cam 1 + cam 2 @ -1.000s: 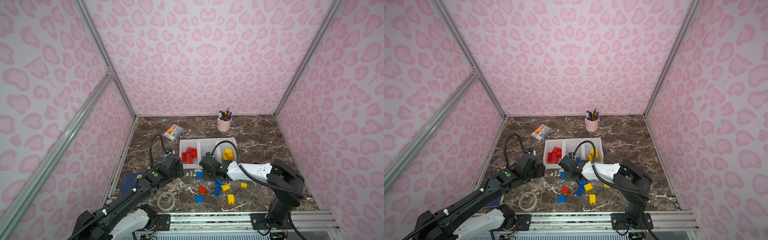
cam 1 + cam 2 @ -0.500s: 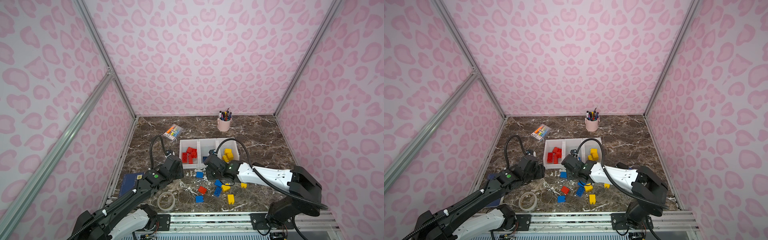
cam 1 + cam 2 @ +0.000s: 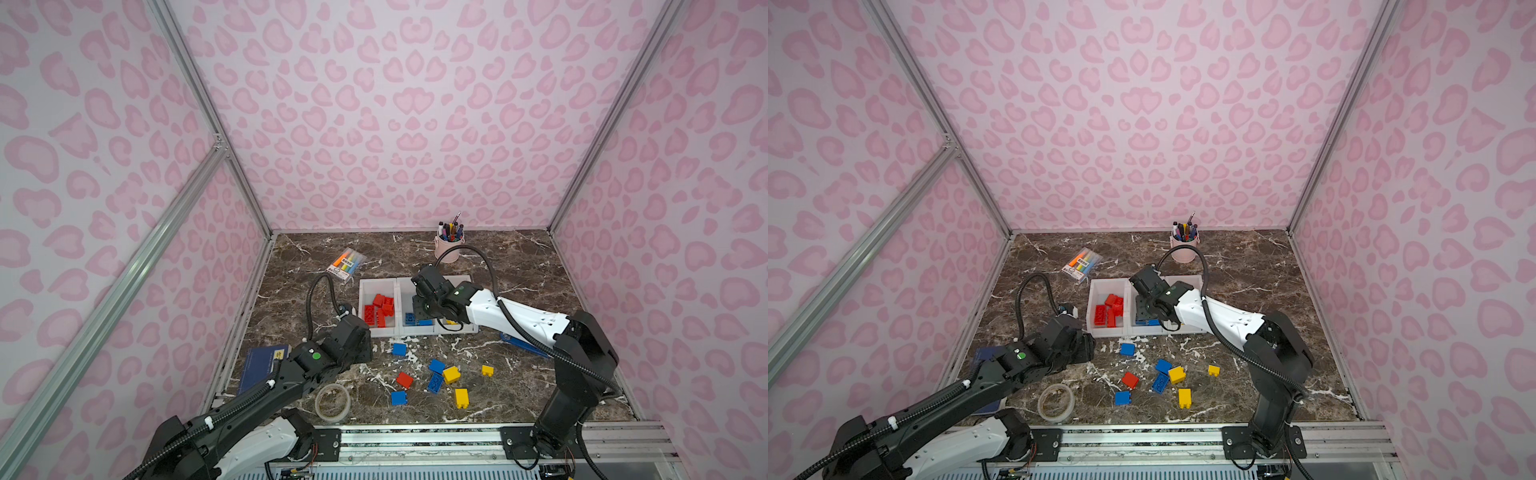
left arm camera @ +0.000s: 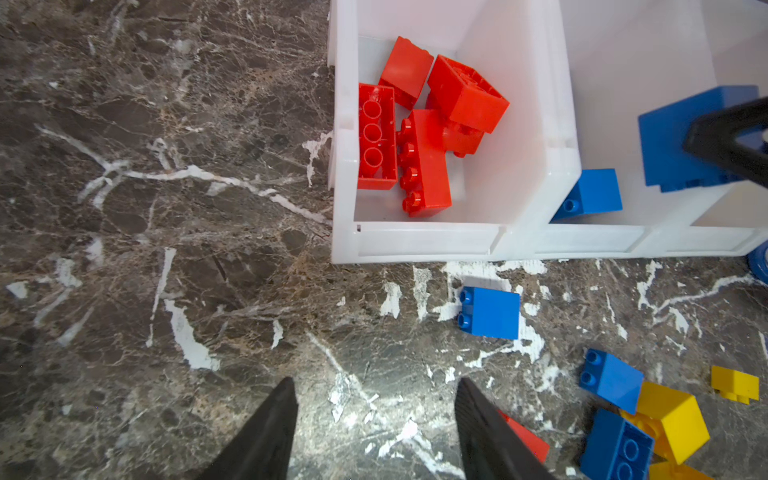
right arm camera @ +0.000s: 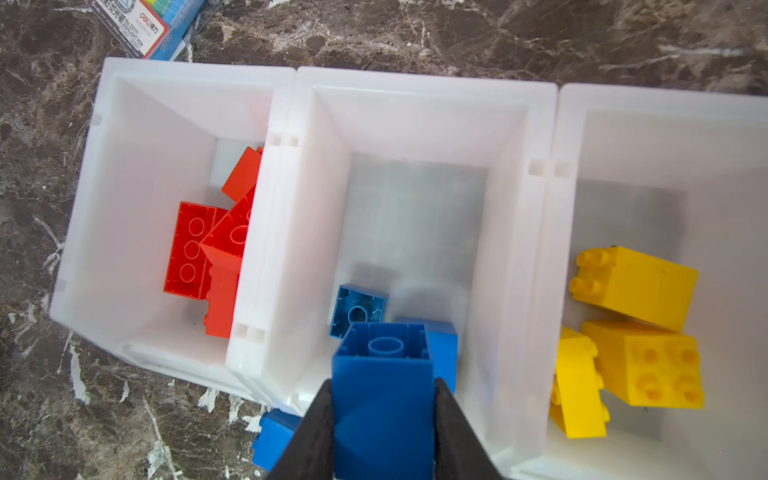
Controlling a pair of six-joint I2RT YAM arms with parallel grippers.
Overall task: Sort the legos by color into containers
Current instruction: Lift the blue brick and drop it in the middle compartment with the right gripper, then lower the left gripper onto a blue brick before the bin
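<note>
1. In both top views the right gripper [image 3: 419,309] hangs over the near end of the middle bin [image 3: 415,331]. The left gripper [image 3: 365,351] hovers above the table [image 3: 519,257] by the left bin's near corner. A red brick [image 3: 404,379] lies to its right and nearer, among the loose bricks [image 3: 451,374]; the left arm is the closer one.
2. In the left wrist view, the left gripper [image 4: 374,382] has its jaws moderately apart and empty, the red brick [image 4: 525,442] just outside one finger.
3. In the right wrist view, the right gripper [image 5: 384,382] clamps a blue brick [image 5: 382,407], hollow underside pointing away from the wrist, directly above other blue bricks [image 5: 359,309] in the middle bin [image 5: 424,81]. Letting go should drop it straight in.
</note>
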